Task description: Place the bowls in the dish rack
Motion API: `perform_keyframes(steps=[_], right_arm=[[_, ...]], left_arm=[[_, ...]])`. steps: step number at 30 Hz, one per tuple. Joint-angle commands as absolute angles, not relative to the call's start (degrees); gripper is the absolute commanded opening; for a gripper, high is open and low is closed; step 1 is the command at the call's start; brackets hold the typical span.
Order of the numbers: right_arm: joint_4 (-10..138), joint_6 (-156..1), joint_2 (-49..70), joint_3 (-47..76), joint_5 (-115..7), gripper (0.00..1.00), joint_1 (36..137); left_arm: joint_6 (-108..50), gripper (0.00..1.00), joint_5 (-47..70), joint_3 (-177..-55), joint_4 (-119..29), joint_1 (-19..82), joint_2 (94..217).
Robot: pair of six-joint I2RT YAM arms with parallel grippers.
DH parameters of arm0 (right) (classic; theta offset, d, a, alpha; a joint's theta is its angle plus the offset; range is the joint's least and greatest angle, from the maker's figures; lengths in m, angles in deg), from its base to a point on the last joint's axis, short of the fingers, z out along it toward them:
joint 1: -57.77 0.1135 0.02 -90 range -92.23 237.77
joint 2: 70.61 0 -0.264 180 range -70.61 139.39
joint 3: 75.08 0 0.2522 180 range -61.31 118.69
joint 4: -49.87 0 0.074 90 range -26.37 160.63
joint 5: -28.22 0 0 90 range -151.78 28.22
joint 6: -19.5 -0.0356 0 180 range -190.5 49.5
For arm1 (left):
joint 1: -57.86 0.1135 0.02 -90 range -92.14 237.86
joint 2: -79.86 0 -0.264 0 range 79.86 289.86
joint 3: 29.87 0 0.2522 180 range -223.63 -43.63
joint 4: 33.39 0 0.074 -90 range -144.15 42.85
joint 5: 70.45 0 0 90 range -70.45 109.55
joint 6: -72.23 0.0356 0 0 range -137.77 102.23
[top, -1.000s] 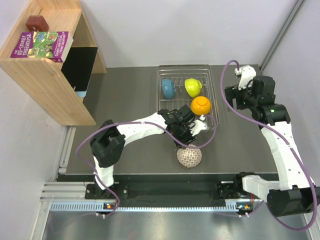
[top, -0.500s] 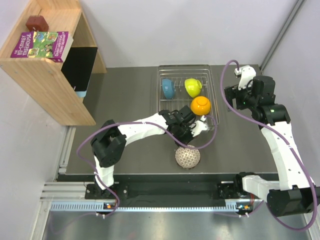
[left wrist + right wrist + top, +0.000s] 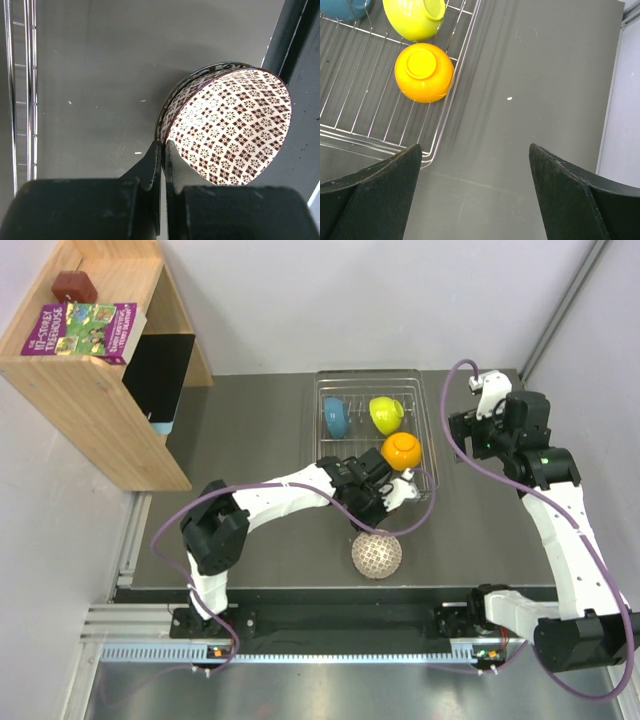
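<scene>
My left gripper (image 3: 373, 530) is shut on the rim of the white bowl with the brown lattice pattern (image 3: 377, 554), which sits upright at the table's front edge. In the left wrist view the fingers (image 3: 163, 145) pinch the bowl's wall (image 3: 230, 125). The silver wire dish rack (image 3: 434, 440) holds the blue bowl (image 3: 336, 417), the yellow-green bowl (image 3: 386, 413) and the orange bowl (image 3: 401, 451). My right gripper (image 3: 470, 430) is open and empty (image 3: 475, 147), above bare table right of the rack. The pinkish-red bowl is out of view.
A wooden shelf (image 3: 100, 400) with books stands at the back left. The rack's wires show at the left edge of the left wrist view (image 3: 20, 100). Purple cables hang from both arms. The table's front edge runs just below the lattice bowl.
The lattice bowl is in about the same place, and my left gripper has closed on it. The right arm has not moved.
</scene>
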State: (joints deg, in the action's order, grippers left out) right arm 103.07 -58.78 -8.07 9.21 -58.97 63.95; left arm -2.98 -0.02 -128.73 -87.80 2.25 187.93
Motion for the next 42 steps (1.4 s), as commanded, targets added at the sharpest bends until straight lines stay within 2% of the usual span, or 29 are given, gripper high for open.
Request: perform_keyframes(steps=[1, 13, 20, 25, 32, 35, 42], right_arm=[[102.57, -59.69, -7.16, 12.77, -58.09, 0.87, 63.05], [104.59, -59.87, -4.61, 16.29, -55.19, 0.87, 63.05], [105.47, -59.87, -3.56, 18.05, -52.82, 0.87, 63.05], [108.36, -60.13, -0.75, 21.38, -47.55, 0.88, 63.05], [112.76, -60.39, 2.77, 26.75, -40.78, 0.92, 63.05], [114.25, -61.09, 5.66, 28.59, -34.47, 1.0, 63.05], [116.46, -63.64, 13.75, 32.2, -20.05, 1.0, 63.05]], left_arm=[[-2.74, 0.0, -1.19, -131.26, -90.31, 1.97, 183.4], [-2.39, 0.0, -3.56, -132.22, -92.33, 1.96, 178.56], [-1.25, 0.0, -0.84, -137.13, -92.94, 2.05, 176.54], [-0.1, 0.0, 3.12, -140.31, -92.77, 2.84, 175.22], [1.57, 0.0, -0.48, -145.57, -92.6, 10.48, 176.44], [1.31, 0.0, -2.5, -148.13, -92.16, 14.96, 178.47], [2.09, 0.0, -4.44, -152.52, -91.1, 20.33, 182.33]])
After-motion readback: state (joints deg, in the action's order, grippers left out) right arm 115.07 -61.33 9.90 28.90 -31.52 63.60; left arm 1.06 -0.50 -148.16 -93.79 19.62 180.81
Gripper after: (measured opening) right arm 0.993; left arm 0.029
